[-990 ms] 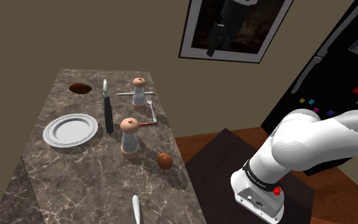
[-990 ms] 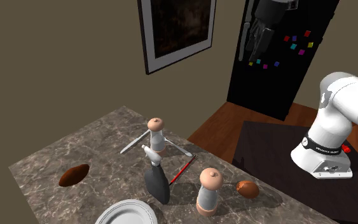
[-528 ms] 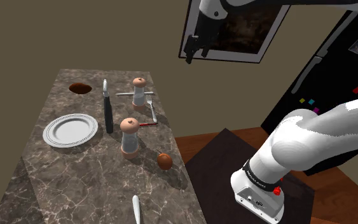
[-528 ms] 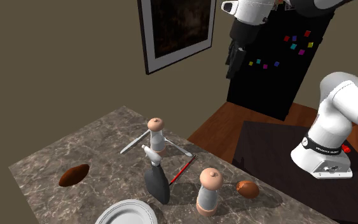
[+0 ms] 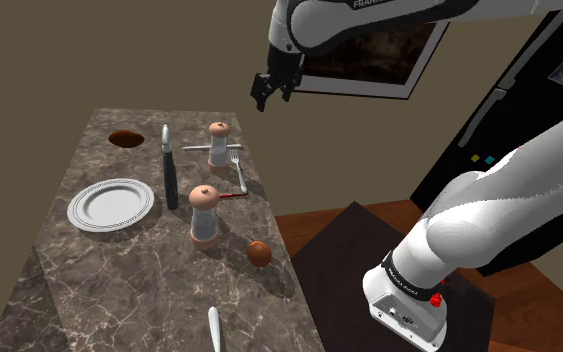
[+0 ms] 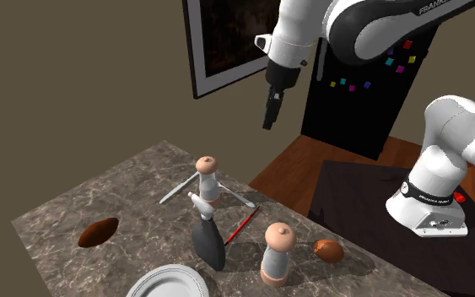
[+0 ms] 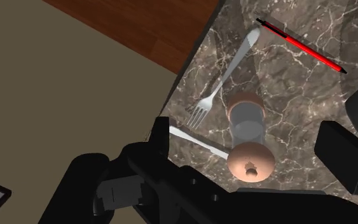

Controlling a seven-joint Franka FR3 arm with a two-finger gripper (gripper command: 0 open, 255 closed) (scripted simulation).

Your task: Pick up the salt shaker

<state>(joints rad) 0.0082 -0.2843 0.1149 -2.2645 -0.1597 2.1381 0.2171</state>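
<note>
Salt shaker (image 5: 219, 143): upright at far end of the marble table (image 5: 89, 290). A second shaker (image 5: 204, 215) of like build stands nearer, mid-table. The wrist view looks down on the far one, so I judge that the target.

Change: a second ago the gripper (image 5: 266, 98) hung off to the right, before the framed picture (image 5: 369, 60). It has since swung left and now sits high above the far shaker, slightly right of it. Fingers apart, nothing between them. Approach is under way; descent and grasp not begun.

Around, left to right: brown oval object (image 5: 125, 138) far; white plate (image 5: 111, 204); dark spray bottle; fork and table knife just beside the target's base; red pen (image 5: 231, 196); brown ball (image 5: 259, 253) near.

Way down from above looks open. The fork and table knife are the likeliest things for low fingers to catch.
</note>
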